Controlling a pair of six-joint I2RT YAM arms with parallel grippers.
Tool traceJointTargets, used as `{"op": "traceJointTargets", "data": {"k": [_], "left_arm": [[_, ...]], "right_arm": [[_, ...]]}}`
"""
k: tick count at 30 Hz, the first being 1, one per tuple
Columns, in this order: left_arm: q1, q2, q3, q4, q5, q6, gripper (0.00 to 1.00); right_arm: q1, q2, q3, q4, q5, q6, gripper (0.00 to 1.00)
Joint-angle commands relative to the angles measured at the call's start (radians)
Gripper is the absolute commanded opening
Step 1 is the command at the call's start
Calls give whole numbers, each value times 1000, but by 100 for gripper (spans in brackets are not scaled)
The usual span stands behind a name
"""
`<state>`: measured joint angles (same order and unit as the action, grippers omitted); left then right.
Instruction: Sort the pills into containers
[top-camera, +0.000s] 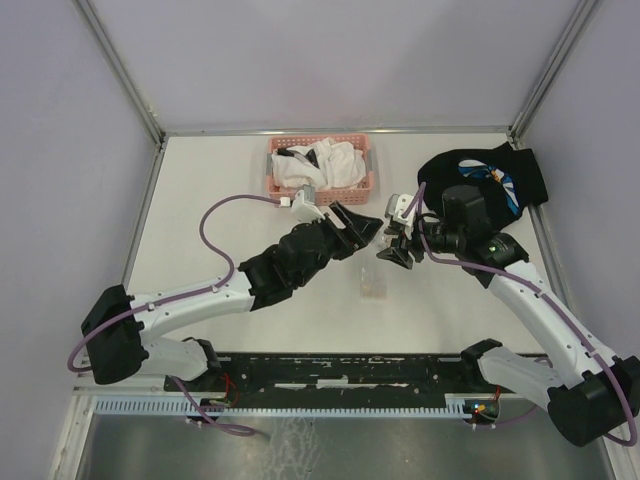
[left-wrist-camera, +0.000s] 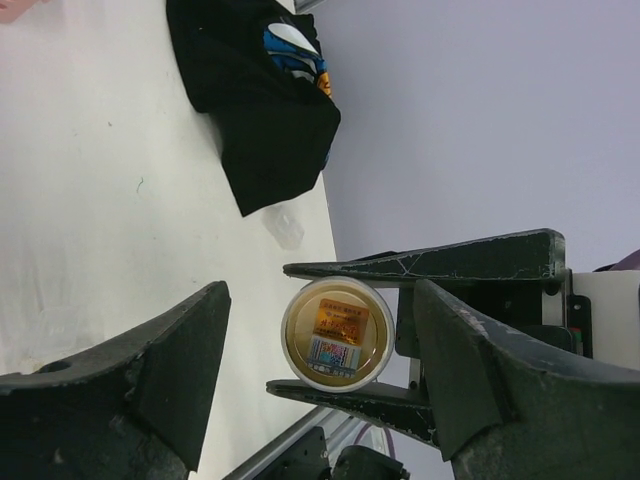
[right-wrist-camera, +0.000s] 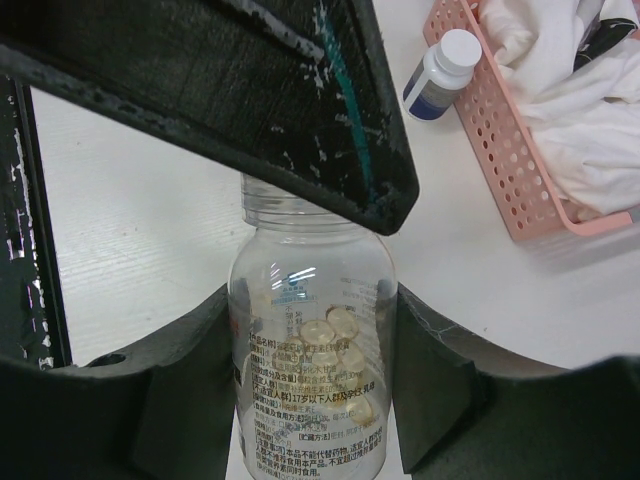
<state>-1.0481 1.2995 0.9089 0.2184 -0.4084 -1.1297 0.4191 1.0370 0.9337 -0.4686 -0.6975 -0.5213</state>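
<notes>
Right wrist view: right gripper (right-wrist-camera: 312, 350) clamps a clear bottle (right-wrist-camera: 310, 420) of yellowish pills (right-wrist-camera: 340, 345). Left wrist view: left gripper (left-wrist-camera: 322, 310) stands wide open either side of the bottle's end. Top view: clear box (top-camera: 372, 285) lies on the table (top-camera: 220, 200), near the grippers.

The worktop (top-camera: 200, 210) is off-white. The basket (top-camera: 273, 186) is pink and the cloths (top-camera: 330, 162) in it are white. A black cloth (top-camera: 470, 185) carries a blue, white and orange patch. The bottle (right-wrist-camera: 315, 390) is clear, with black print and pale yellow pills (right-wrist-camera: 335, 335). Seen end-on, it is gold with an orange and a blue label. A second bottle (right-wrist-camera: 440, 62) has a white cap and a blue label. The box (top-camera: 372, 285) is colourless. The left arm (top-camera: 190, 300) and right arm (top-camera: 540, 310) are white and black, with purple cables (top-camera: 215, 225).
</notes>
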Motion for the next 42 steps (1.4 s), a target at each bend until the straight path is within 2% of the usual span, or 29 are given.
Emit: {"op": "traceJointTargets", "data": {"k": [1,10,15,19,22,28,31,33,35,37,39,40,42], "left_arm": [[-11,13,44,44,11,-40,76],[-10,6,25,68,50,-28,55],[-11,-6,-6,129,89,20,29],[-8,-26,-59,226,152,104,17],[6,-43,-116,334,297,214,15],[94,-47,-216,592,879,505,10],[143,-46,-246,616,1063,625,10],[162,-52,-257,616,1140,700,12],[173,-66,-264,603,1161,759,20],[191,-87,-276,605,1127,769,40],[212,-110,-298,650,1067,725,67],[222,-123,-313,680,1031,694,77],[235,-169,-358,741,937,634,88]], "right_arm": [[5,-2,12,23,2,-4,3],[5,2,18,21,-4,10,3],[5,10,23,19,-29,34,4],[3,26,37,21,-95,92,3],[-12,44,50,30,-190,164,3],[-53,77,47,132,-441,364,2],[-57,85,19,250,-537,499,2],[-58,97,13,280,-565,523,2],[-58,115,17,281,-580,531,2],[-58,127,19,281,-588,531,2],[-58,125,20,269,-585,519,2],[-59,119,22,251,-578,500,2],[-60,108,31,204,-564,447,2]]}}
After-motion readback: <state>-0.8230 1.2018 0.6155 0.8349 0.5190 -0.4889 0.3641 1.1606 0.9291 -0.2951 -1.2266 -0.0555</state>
